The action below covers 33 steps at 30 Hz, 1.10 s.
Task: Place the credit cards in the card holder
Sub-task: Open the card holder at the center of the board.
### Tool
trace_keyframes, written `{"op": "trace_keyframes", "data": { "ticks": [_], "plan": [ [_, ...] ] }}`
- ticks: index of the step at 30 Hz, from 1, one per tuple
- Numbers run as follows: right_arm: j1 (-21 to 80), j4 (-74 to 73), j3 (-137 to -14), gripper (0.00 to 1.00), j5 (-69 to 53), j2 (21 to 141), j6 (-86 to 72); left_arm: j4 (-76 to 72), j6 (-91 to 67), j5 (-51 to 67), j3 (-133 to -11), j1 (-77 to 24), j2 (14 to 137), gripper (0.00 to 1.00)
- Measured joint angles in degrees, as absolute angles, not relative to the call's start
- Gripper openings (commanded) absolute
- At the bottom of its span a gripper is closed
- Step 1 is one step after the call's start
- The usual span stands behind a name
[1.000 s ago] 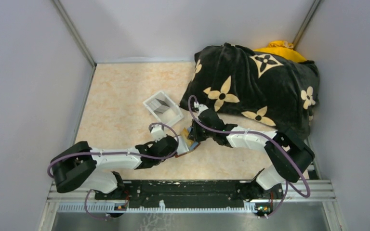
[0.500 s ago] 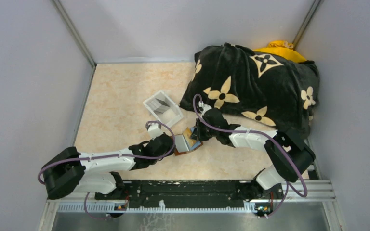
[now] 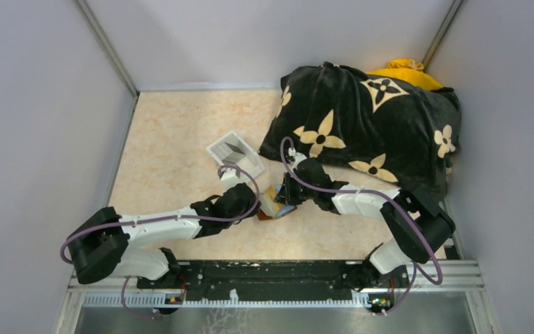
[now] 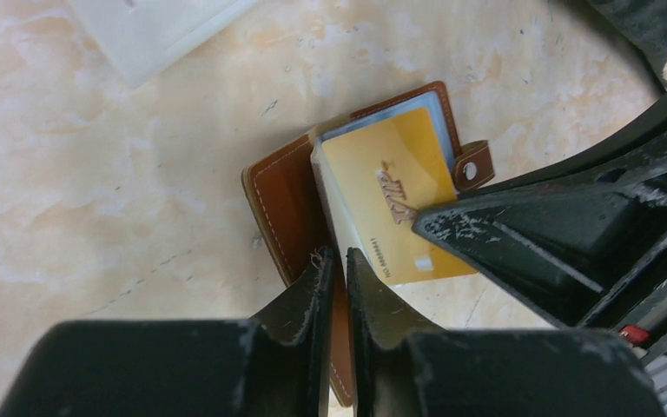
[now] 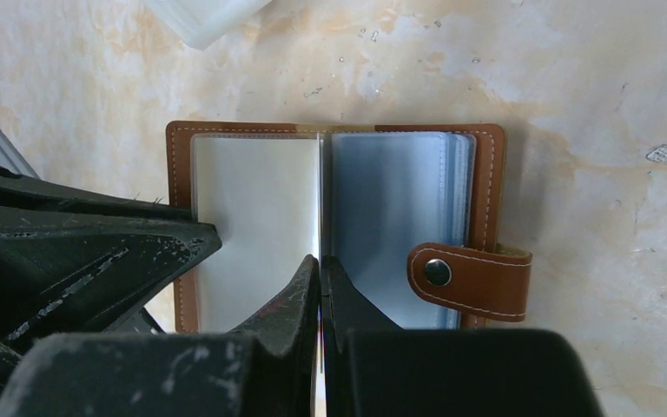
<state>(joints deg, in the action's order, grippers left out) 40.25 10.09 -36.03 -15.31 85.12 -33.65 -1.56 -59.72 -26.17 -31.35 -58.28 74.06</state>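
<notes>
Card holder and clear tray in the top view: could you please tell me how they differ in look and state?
The card holder is brown leather; the clear tray is pale, see-through plastic. The card holder lies opened out, sleeves showing; the clear tray is a rigid open box. The left gripper pinches one of the card holder's inner sleeves and the right gripper a middle leaf; nothing touches the clear tray. Both rest on the table.

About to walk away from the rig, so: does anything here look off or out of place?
Nothing spilled or damaged. Only the gold card looks askew: it stands on edge over the fold of the open card holder, pinched by the right gripper, not lying flat in a sleeve.
</notes>
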Motion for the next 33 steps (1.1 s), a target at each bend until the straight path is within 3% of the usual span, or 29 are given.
{"op": "trace_keyframes", "data": {
  "ticks": [33],
  "plan": [
    [46.1, 8.9, -36.8, 0.00, -12.7, 83.8, -32.5, 0.1, -61.9, -21.3, -28.9, -57.5, 77.1, 0.19]
  ]
}}
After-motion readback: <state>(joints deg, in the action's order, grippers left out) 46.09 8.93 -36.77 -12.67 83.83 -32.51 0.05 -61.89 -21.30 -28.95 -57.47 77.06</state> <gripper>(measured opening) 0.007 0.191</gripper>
